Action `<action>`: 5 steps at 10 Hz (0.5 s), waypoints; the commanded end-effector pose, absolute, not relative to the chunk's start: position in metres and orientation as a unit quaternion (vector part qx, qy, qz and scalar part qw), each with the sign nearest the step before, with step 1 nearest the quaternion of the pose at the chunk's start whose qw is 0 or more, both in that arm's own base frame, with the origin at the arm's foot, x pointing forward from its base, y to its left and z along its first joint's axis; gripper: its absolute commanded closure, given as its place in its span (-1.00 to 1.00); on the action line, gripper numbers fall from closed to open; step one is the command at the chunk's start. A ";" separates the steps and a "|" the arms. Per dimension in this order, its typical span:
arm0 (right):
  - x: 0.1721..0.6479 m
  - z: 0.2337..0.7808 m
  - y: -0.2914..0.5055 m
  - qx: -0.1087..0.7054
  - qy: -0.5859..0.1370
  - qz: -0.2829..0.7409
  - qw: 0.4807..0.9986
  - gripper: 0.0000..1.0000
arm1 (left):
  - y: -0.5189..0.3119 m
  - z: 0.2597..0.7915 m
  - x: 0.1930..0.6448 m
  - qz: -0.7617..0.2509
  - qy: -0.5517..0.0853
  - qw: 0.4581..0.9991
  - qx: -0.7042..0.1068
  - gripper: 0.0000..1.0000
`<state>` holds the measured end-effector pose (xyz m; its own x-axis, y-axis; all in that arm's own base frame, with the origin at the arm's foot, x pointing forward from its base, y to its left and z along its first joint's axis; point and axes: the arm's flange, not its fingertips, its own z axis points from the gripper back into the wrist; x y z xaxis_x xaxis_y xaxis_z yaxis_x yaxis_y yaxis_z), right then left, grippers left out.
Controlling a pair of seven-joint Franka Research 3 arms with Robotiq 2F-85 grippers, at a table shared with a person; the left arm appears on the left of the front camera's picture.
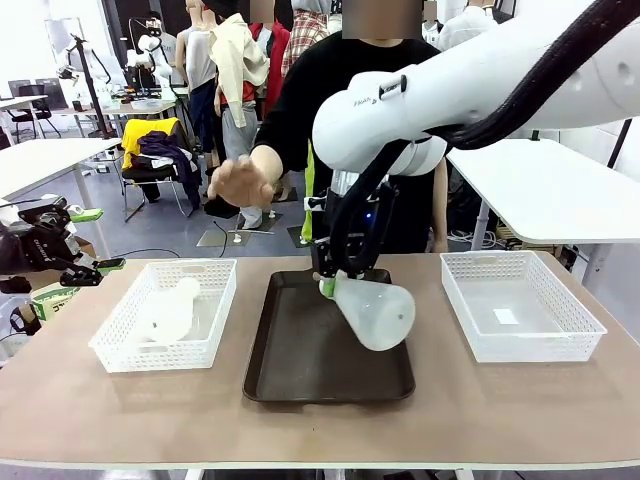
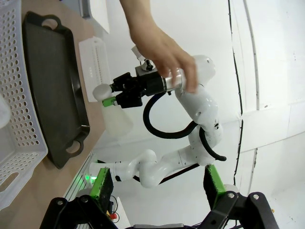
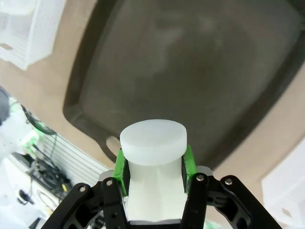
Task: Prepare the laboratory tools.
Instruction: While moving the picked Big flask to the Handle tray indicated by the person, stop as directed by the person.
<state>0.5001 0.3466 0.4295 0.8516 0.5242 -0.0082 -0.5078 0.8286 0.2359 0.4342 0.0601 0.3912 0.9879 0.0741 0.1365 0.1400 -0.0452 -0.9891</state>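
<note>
We note the left end effector spread wide, well left of the dark tray, one flask lying in the white basket just left of that tray, and the second flask tilted above the tray, its neck pinched between the right end effector's green pads.

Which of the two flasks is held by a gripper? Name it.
The flask tilted over the dark tray: the right gripper is shut on its neck. The other flask lies in the left white basket, nothing gripping it.
</note>
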 end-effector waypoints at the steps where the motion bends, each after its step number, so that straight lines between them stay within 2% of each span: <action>1: 0.506 0.423 0.352 0.149 0.028 0.253 0.955 1.00 | 0.062 0.393 0.434 -0.026 -0.078 0.686 -0.723 -1.00; 5: 0.515 0.423 0.349 0.146 0.045 0.245 0.957 1.00 | 0.062 0.393 0.434 -0.026 -0.078 0.686 -0.723 -1.00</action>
